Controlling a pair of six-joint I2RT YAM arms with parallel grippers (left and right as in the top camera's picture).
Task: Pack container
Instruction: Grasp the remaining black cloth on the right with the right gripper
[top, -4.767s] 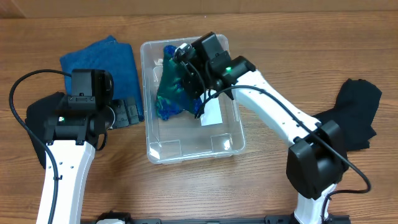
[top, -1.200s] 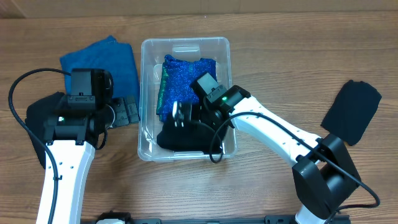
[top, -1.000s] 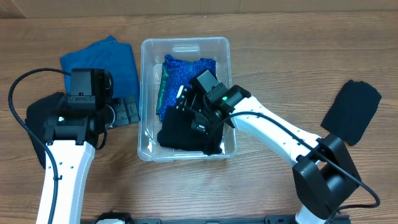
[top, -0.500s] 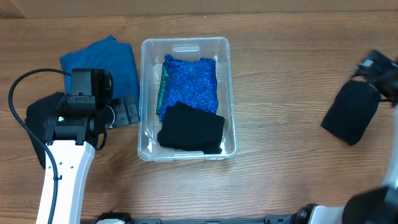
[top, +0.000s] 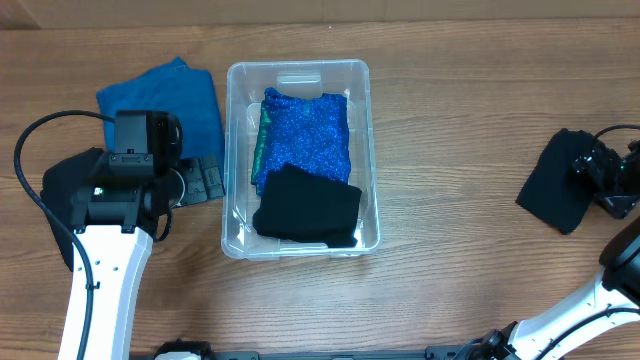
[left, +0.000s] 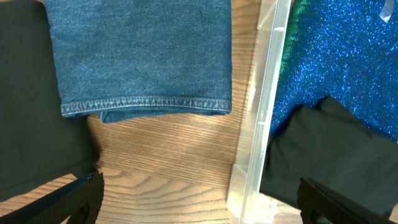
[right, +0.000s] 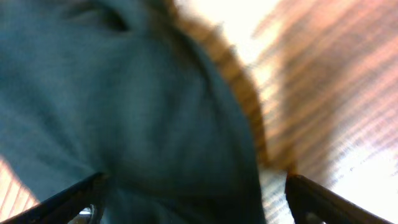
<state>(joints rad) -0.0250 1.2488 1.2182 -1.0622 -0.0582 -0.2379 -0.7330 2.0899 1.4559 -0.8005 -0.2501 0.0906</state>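
We see container (top: 298, 70) mid-worktop (top: 450, 100); we judge it light, stiff, slick-walled, so take by rim. Left fingers (left: 81, 196) apart just left of container. Right fingers (right: 311, 205) apart over loose black cloth (top: 560, 192), well right of container.

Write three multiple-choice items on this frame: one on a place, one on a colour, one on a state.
1. Where is the denim cloth relative to the bin? A inside it; B on the table to its left; C on its right.
2. What colour is the folded cloth at the bin's end nearest the robot? A red; B black; C white.
3. The left gripper is: A open, empty; B shut on the denim; C shut on the bin's rim.
Key: B, it lies beside the bin's left wall; B, it is black; A, its fingers stand wide apart.
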